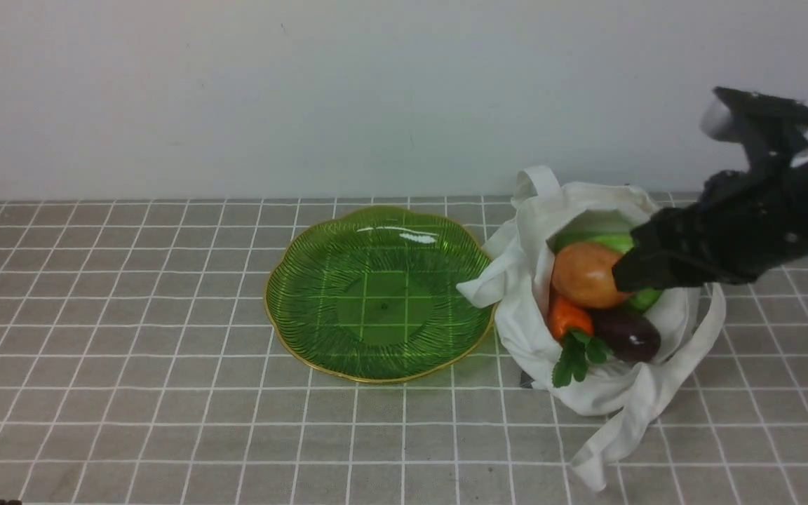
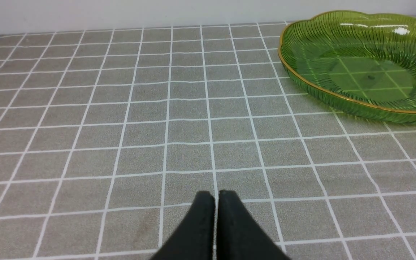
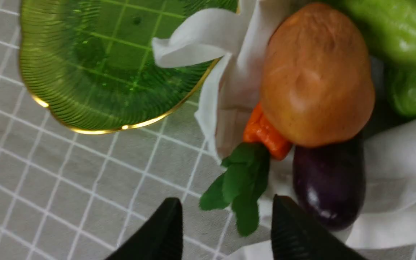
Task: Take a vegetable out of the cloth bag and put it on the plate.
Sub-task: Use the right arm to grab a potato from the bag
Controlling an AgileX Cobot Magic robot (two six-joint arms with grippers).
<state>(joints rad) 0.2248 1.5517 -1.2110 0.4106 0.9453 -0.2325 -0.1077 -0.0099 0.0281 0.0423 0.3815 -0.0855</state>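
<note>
The off-white cloth bag [image 1: 530, 280] lies open at the right of the table, right of the green plate [image 1: 306, 294]. In its mouth sit the brownish-orange vegetable [image 1: 583, 275], a carrot [image 1: 568, 317], a purple eggplant [image 1: 627, 334] and a green pepper [image 1: 604, 243]. My right gripper [image 1: 625, 277] is open and empty, its tip over the bag just right of the vegetable. In the right wrist view the vegetable [image 3: 316, 76], the bag [image 3: 229, 97] and the plate [image 3: 96, 61] lie ahead of the spread fingers [image 3: 164, 231]. My left gripper [image 2: 216, 196] is shut and empty, low over the table, left of the plate [image 2: 323, 94].
A grey tablecloth with a white grid [image 1: 130, 365] covers the table, with a plain wall behind. The bag's long strap [image 1: 646, 414] trails toward the front edge. The carrot's green leaves [image 1: 574, 358] hang over the bag's lip.
</note>
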